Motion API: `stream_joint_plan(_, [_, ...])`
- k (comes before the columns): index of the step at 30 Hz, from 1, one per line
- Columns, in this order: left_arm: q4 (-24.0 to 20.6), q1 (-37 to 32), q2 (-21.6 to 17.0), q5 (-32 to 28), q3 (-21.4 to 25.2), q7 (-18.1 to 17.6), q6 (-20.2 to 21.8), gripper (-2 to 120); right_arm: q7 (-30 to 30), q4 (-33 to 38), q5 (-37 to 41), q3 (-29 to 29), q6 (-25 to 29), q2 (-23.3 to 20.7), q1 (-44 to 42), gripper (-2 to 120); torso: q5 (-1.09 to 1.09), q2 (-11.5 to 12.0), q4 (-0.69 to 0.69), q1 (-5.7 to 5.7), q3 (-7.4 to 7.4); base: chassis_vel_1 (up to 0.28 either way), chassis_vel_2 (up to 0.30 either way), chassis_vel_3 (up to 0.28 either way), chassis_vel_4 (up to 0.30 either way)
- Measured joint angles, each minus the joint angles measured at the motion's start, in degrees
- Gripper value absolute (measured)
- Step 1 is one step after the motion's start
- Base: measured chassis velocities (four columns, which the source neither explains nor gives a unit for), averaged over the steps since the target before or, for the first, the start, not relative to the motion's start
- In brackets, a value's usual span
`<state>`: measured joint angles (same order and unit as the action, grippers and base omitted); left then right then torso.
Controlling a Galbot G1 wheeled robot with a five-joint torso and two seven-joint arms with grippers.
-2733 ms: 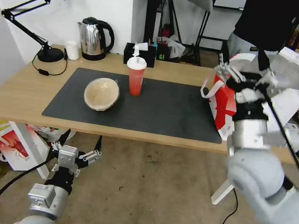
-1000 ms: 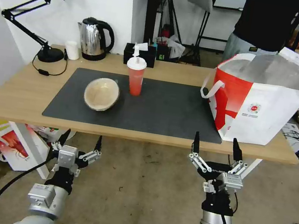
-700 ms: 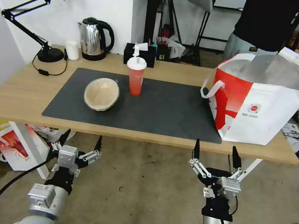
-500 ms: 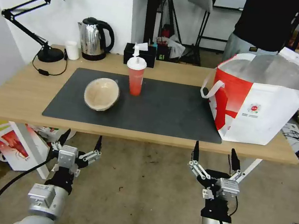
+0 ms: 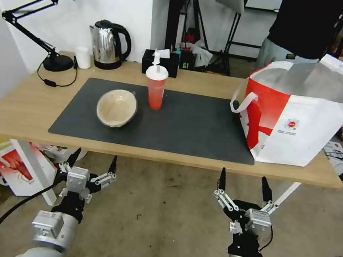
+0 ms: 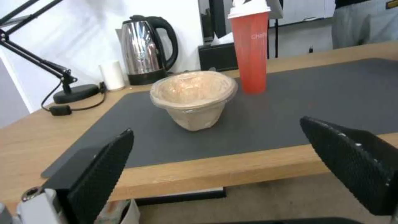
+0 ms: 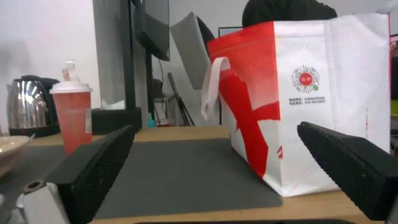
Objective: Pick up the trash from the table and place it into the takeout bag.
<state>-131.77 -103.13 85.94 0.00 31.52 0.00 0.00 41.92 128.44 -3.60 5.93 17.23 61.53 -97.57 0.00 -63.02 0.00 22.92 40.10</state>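
Note:
On the table (image 5: 24, 101), a tan paper bowl (image 5: 115, 113) stands upright on the dark mat (image 5: 189, 122). A red drink cup (image 5: 156, 87) with white lid and straw stands just behind it. The takeout bag (image 5: 299, 118) stands open-topped at the table's right end. My left gripper (image 5: 93, 162) hangs open and empty in front of the table's front edge, facing the paper bowl (image 6: 192, 99) and the cup (image 6: 250, 53). In front of the edge near the bag, my right gripper (image 5: 242, 183) is open and empty too, facing the bag (image 7: 315, 102) and the cup (image 7: 74, 115).
A desk lamp (image 5: 56, 60), a small white cup (image 5: 83, 57), a steel kettle (image 5: 106, 44) and a black tissue box (image 5: 160, 60) line the table's back edge. A red-printed white box (image 5: 18, 165) sits on the floor at left. A person stands behind the bag.
The right arm, raised at the bag's opening 2.7 s ago, has come down in front of the table's front edge and sunk slightly over the last second. The left arm has not moved.

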Motion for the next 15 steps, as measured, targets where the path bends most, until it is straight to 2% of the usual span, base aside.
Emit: stream_joint_plan(15, [0.0, 0.0, 0.0, 0.0, 0.0, 0.0, 0.0, 100, 0.4, -1.7, -1.0, -0.5, -0.2, 0.5, 0.7, 100, 0.0, 0.0, 0.0, 0.0, 0.0, 0.0, 0.0, 0.0, 0.0])
